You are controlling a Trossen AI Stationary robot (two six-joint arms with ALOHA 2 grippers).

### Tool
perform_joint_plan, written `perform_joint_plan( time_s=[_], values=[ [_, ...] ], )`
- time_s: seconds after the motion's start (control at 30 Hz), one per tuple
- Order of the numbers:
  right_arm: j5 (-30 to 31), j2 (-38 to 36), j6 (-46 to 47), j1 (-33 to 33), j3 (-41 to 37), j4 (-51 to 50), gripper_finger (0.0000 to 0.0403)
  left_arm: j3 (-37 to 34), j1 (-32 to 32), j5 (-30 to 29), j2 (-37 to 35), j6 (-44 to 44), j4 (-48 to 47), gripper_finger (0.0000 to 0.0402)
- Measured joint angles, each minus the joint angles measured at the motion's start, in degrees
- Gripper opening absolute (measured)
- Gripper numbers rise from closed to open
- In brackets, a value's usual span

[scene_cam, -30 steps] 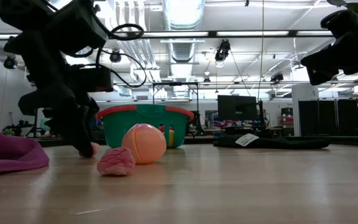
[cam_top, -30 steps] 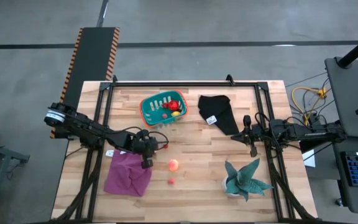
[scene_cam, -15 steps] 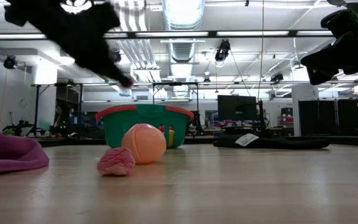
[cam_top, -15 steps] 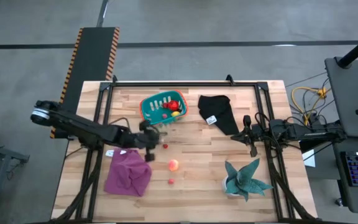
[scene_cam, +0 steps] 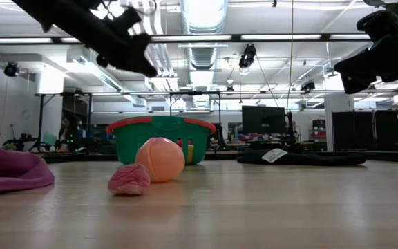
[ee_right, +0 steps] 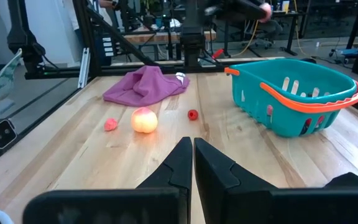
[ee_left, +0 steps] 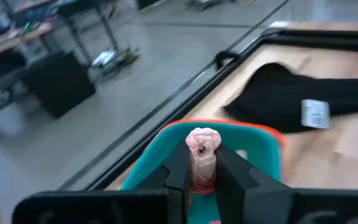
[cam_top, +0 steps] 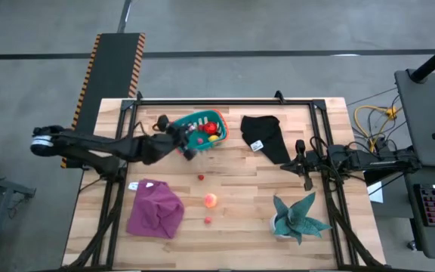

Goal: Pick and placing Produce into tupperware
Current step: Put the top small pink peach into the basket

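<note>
My left gripper point(cam_top: 189, 149) is shut on a pale pink, lumpy piece of produce point(ee_left: 202, 152) and hangs over the near left rim of the teal tupperware point(cam_top: 198, 130), well above the table. Red and yellow pieces point(cam_top: 211, 130) lie inside the tupperware. On the bare wood rest a peach-coloured ball point(cam_top: 211, 199), a small pink piece point(cam_top: 208, 220) and a small red piece point(cam_top: 200, 177). My right gripper point(ee_right: 191, 155) is shut and waits at the table's right side, touching nothing. My left gripper pinches the pink piece by its two sides point(ee_left: 199, 173) between the two fingers. The piece's knobbly end point(ee_left: 202, 140) sticks out past the fingertips. The fingers point nearly level, slanting toward the far right. The piece is lifted clear, above the tupperware's rim point(ee_left: 229, 129).
A purple cloth point(cam_top: 155, 210) lies at the near left and a black cloth point(cam_top: 266, 138) with a white tag to the right of the tupperware. A teal spiky plant point(cam_top: 297, 217) stands at the near right. Bare wood lies in the table's middle.
My left gripper has risen from the table beside the purple cloth and swung toward the far edge, up to the tupperware. It has tipped from pointing down to nearly level. The pink piece has come up with it, lifted clear of the table.
</note>
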Motion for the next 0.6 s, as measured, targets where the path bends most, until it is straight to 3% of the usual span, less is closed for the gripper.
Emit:
perform_joint_plan(
  time_s=[0.3, 0.43, 0.6],
  values=[
    [0.47, 0.04, 0.0, 0.01, 0.0, -0.11, 0.0009, 4.3, 10.68, 9.78, 8.26, -3.32, -0.81, 0.0025],
    [0.47, 0.04, 0.0, 0.0, -0.02, -0.35, 0.0009, 8.13, 14.44, 17.66, 12.99, -5.42, -1.43, 0.0025],
    [0.46, 0.04, 0.0, 0.02, -0.02, -0.33, 0.0009, 13.76, 16.62, 19.32, 19.21, -8.06, -6.66, 0.0025]
  ],
)
